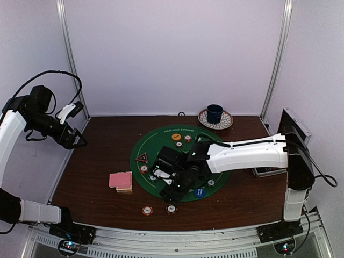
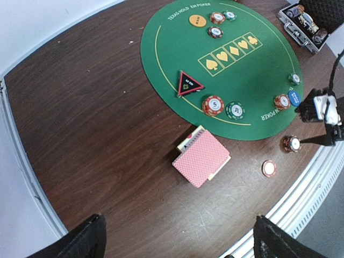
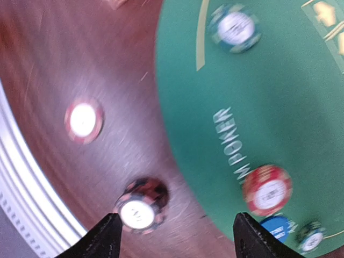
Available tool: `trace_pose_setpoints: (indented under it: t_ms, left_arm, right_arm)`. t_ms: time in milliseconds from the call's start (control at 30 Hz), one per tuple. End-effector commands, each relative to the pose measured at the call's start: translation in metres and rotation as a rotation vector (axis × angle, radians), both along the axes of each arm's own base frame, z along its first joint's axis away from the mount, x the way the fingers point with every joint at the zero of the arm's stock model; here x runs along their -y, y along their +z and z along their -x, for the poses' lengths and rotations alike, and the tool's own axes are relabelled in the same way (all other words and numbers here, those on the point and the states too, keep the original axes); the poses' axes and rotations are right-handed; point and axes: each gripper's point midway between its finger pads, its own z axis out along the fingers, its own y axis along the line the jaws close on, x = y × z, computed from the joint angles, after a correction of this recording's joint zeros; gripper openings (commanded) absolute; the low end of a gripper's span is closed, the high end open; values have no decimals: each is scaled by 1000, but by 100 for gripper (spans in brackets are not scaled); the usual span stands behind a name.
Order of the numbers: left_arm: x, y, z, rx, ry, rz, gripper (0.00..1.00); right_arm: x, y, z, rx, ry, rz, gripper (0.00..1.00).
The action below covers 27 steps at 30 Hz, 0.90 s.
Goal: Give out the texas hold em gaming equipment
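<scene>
Two chips (image 2: 291, 143) (image 2: 269, 169) beside green mat (image 2: 258, 102), lettered TEXAS HOLD EM POKER

Card deck (image 1: 120, 180) left of mat (image 1: 156, 141); mug (image 1: 215, 113) behind

the right wrist view's poker chips (image 3: 267, 189) are blurred, and the right arm (image 1: 247, 151) hides much of the green mat (image 1: 156, 141).
</scene>
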Motion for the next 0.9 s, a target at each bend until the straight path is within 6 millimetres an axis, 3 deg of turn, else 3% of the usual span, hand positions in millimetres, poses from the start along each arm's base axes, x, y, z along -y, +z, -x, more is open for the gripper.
trace_pose_setpoints:
  t_ms: [0,167,467,867]
  left_arm:
    - [-2,7,1,32,-1,-6,98]
    - [-2,9,1,33,0,-5,98]
    - [-1,11,1,33,2,-1,97]
    - [-2,10,2,32,-1,-5,98]
  right_arm:
    - [2,-12,34,-83,52,6,77]
    - [0,-27,49,-111,104,33,80]
    - [-5,-49,50,-125,125,70,78]
    - [-10,-51,49,-115,134,79,62]
